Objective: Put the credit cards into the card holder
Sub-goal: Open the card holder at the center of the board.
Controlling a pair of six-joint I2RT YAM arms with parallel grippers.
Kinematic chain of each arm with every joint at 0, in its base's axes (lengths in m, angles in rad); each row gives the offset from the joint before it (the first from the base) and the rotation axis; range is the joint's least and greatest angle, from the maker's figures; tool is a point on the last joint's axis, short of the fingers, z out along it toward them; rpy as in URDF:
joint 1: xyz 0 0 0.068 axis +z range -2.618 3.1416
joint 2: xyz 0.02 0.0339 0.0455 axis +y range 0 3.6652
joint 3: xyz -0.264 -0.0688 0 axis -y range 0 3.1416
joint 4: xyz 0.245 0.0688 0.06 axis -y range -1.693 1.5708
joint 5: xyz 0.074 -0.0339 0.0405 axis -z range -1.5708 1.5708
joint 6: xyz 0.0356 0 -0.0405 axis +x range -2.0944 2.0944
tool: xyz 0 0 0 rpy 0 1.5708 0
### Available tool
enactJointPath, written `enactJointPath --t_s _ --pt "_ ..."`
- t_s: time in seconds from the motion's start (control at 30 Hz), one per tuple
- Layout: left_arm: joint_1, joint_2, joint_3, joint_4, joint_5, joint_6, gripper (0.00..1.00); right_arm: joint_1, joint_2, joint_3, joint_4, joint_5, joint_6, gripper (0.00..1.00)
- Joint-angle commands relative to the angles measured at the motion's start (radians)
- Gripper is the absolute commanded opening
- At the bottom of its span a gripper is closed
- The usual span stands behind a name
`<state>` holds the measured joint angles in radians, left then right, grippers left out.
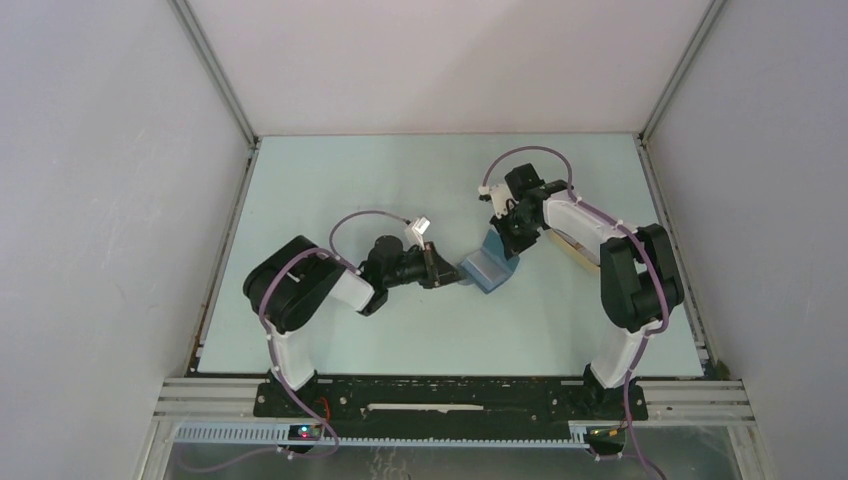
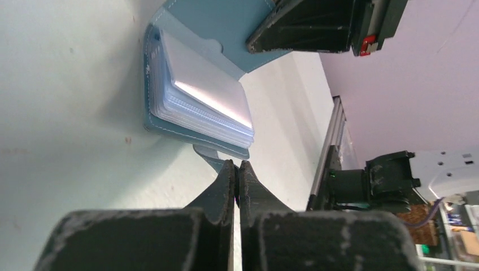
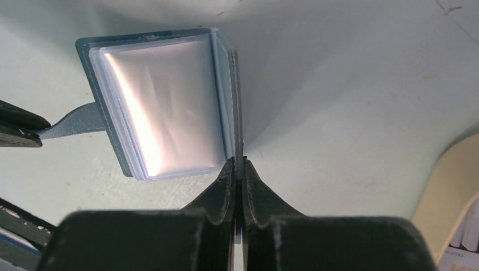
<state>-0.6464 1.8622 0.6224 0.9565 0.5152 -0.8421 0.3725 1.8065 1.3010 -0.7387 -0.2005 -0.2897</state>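
The blue card holder (image 1: 488, 265) lies open in the middle of the table, its stack of clear grey-white slots (image 3: 164, 113) facing up. My left gripper (image 2: 237, 165) is shut on the holder's blue strap tab (image 2: 208, 158). My right gripper (image 3: 238, 161) is shut on the edge of the upright blue cover (image 3: 226, 84), holding it open. In the top view the left gripper (image 1: 452, 277) is at the holder's near left and the right gripper (image 1: 508, 243) at its far right. Pale card edges (image 3: 464, 231) show in the tray at the right wrist view's corner.
A beige tray (image 3: 446, 192) sits just right of the holder, mostly hidden behind the right arm in the top view (image 1: 572, 245). White walls enclose the pale green table (image 1: 350, 180) on three sides, with a metal rail along the near edge.
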Motion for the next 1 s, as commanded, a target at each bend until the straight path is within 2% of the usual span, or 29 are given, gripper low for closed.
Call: enactJointPath --t_s 0.0,0.13,0.27,0.33,0.5,0.63,0.7,0.83,0.97 --pt "0.002 -0.08 -0.101 0.276 0.047 -0.13 0.0 -0.004 -0.062 -0.002 -0.025 -0.066 -0.017 0.04" --pt "0.0 -0.173 -0.202 0.298 0.031 -0.144 0.0 -0.009 -0.066 -0.031 -0.038 -0.088 -0.021 0.03" --pt "-0.009 -0.251 -0.284 0.269 0.012 -0.136 0.0 -0.026 -0.072 -0.046 -0.048 -0.098 -0.025 0.05" --pt "-0.019 -0.274 -0.311 0.258 0.008 -0.135 0.0 -0.028 -0.067 -0.049 -0.062 -0.113 -0.032 0.12" --pt "-0.031 -0.321 -0.326 0.223 0.019 -0.123 0.0 -0.017 -0.084 -0.051 -0.08 -0.148 -0.047 0.37" --pt "-0.034 -0.379 -0.293 0.034 0.022 -0.047 0.0 -0.026 -0.114 -0.062 -0.071 -0.125 -0.051 0.51" --pt "-0.038 -0.413 -0.285 -0.055 0.011 -0.005 0.0 -0.04 -0.131 -0.066 -0.065 -0.125 -0.055 0.54" --pt "-0.047 -0.466 -0.267 -0.206 0.0 0.057 0.0 -0.056 -0.19 -0.084 -0.05 -0.191 -0.067 0.56" --pt "-0.059 -0.486 -0.227 -0.271 0.004 0.089 0.0 -0.032 -0.289 -0.113 -0.028 -0.361 -0.098 0.56"
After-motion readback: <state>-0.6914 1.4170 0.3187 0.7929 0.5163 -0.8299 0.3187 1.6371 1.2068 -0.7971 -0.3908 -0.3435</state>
